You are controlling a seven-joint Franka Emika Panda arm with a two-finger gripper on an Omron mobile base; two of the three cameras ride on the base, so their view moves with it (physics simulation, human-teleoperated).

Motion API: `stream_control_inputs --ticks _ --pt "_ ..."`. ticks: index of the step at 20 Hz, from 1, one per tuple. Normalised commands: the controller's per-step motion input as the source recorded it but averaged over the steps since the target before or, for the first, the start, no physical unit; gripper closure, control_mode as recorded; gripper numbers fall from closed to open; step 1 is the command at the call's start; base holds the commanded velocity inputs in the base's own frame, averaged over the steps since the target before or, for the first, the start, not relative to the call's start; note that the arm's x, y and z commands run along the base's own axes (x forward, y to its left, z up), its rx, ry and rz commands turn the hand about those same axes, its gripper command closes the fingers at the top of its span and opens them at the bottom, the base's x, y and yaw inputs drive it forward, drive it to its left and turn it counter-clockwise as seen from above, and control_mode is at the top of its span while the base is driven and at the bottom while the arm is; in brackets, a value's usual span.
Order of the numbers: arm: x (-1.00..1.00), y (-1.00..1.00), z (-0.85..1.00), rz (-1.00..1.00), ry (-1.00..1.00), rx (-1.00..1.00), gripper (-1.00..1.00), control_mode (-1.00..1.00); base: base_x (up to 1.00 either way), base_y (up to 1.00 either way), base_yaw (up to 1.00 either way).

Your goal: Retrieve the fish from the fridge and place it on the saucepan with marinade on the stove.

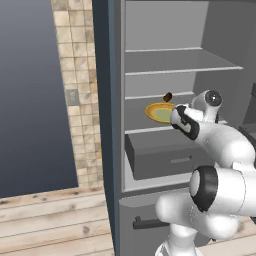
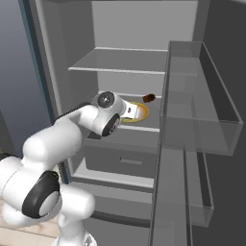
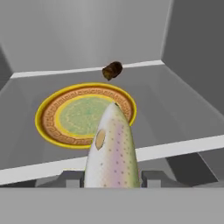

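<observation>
Gripper [image 3: 111, 181] first: from the hand view I've got it clamped on the fish [image 3: 113, 151], a pale speckled trout-looking thing with a pinkish stripe down its side. The fish runs straight out from between the two dark finger tips, its pointed end sticking up over the near edge of the plate.

That plate [image 3: 85, 114] is a round yellow-rimmed dish with a brown patterned band and a greenish centre, sitting on a pale grey middle shelf [image 3: 183, 146] inside the fridge [image 1: 116, 150]. Fish looks lifted off the plate, not lying flat on it, though I can't swear to the gap. Behind the plate, near the back wall, there's a small dark brown lump [image 3: 112, 70]; too small for me to say what it is.

From the left base view the white arm reaches into the open tall grey fridge at that middle shelf, wrist right next to the plate. A grey drawer [image 1: 165, 157] sits just below the shelf. In the right base view the open fridge door [image 2: 192, 144] with its clear bins stands to the right of the arm.
</observation>
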Motion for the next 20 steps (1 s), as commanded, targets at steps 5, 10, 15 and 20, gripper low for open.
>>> stream_control_inputs --ticks 5,10,15,20 --pt "-0.85 0.14 0.45 0.0 0.08 0.0 1.0 -1.0 0.0 0.0 0.0" --pt "-0.9 0.07 0.53 0.0 0.13 0.0 1.0 -1.0 0.0 0.0 0.0" --pt "-0.93 0.0 0.22 0.0 0.1 0.0 1.0 -1.0 0.0 0.0 0.0" --pt "-0.97 -0.01 0.05 0.0 0.08 0.0 1.0 -1.0 0.0 0.0 0.0"
